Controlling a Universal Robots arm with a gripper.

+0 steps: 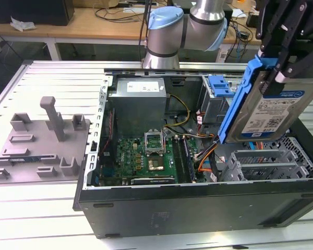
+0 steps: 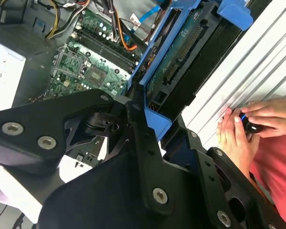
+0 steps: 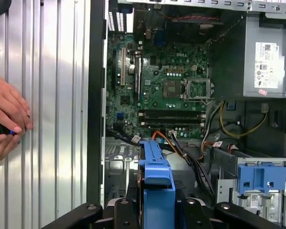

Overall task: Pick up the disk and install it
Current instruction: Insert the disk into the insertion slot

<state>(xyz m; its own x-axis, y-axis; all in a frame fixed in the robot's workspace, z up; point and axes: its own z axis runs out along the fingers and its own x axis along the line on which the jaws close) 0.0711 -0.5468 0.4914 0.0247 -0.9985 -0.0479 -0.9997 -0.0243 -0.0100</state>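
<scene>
**Disk held over the open case.** The gripper (image 1: 279, 61) is clamped shut on the upper edge of the disk (image 1: 274, 109). It holds the disk in the air, steeply tilted, above the drive-cage end of the open computer case (image 1: 198, 208), at the exterior view's right. In the first wrist view the disk's blue rail (image 3: 156, 183) stands in front of the motherboard (image 3: 167, 90). The case lies on its side on a ribbed metal table (image 1: 36, 219). A grey fixture plate (image 1: 41, 143) sits beside the case, at the exterior view's left. A person's hands (image 3: 5, 119), over the table just beside the case, hold a small dark object (image 2: 251, 126). Behind the table, a wooden bench (image 1: 94, 23) carries cables (image 1: 120, 13).
</scene>
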